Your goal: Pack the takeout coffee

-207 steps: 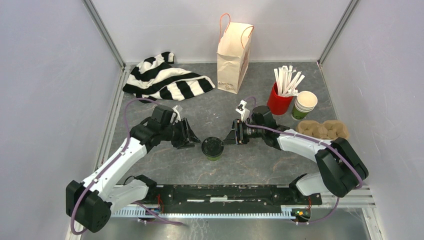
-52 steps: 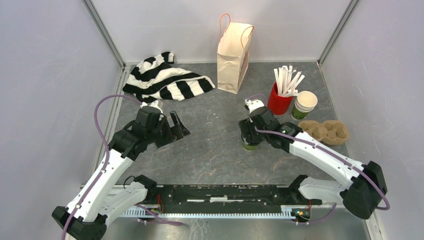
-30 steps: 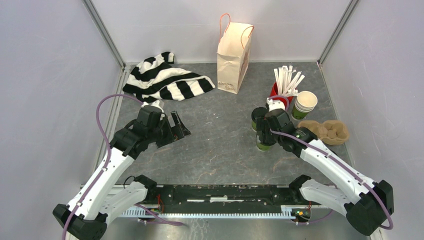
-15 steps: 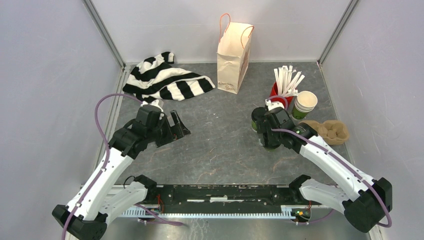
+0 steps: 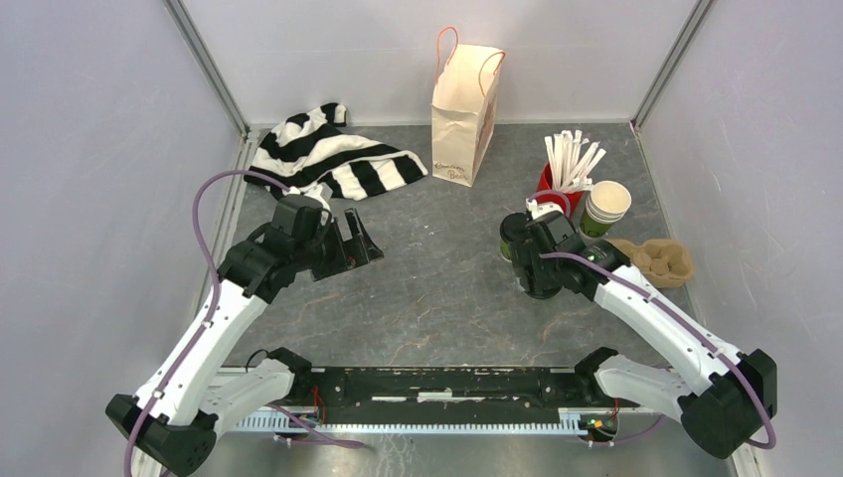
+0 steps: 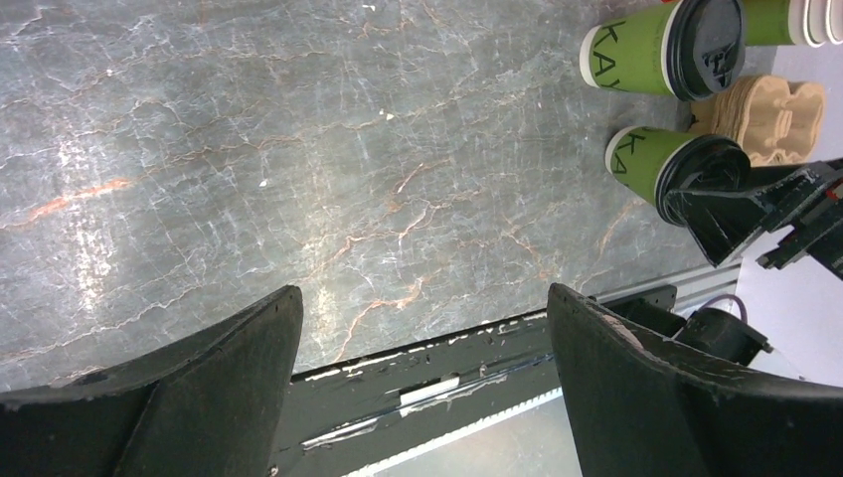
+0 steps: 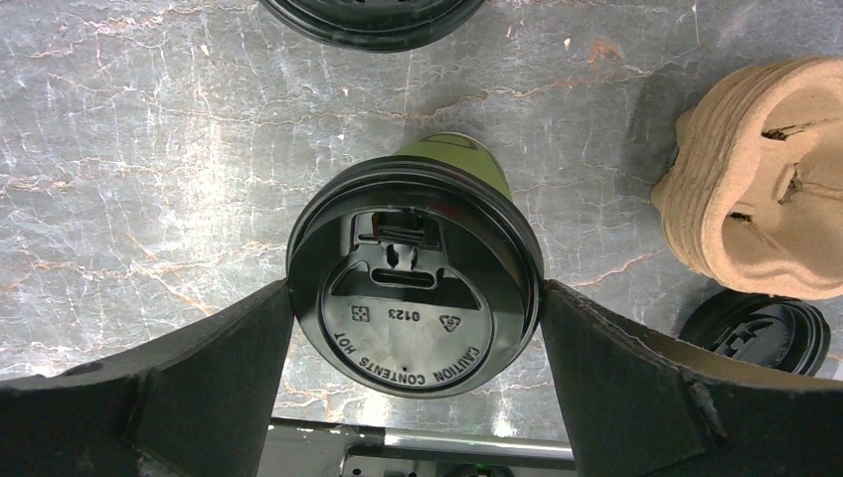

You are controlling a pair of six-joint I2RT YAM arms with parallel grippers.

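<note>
- Both fingers (image 7: 179, 388) of the right gripper (image 7: 416, 310) are open at the rim of the black lid (image 7: 418, 333) on the first cup (image 7: 452, 159), one finger on each side, not yet clamping it.
- That cup sits squarely between them, upright, with its lid facing the wrist camera. Its base rests on the table (image 7: 149, 149).
- Just beyond it, to the far left in the top view, stands the second cup (image 5: 513, 231), also lidded. It is close but apart.
- To the right of the first cup lies the pulp carrier (image 7: 765, 179), near but not touching. A loose lid (image 7: 760, 333) lies flat beside the carrier.
- Behind the carrier stand a red cup (image 5: 552, 209) of white sticks and a stack of lidless cups (image 5: 604, 209).
- The left gripper (image 6: 422, 298) hovers over bare table well to the left, spread wide with nothing between its fingers. Both green cups are far off at the top right of its wrist view.
- A paper bag (image 5: 464, 99) stands upright at the back, well apart from both cups.
- A striped cloth (image 5: 328, 159) lies at the back left.
</note>
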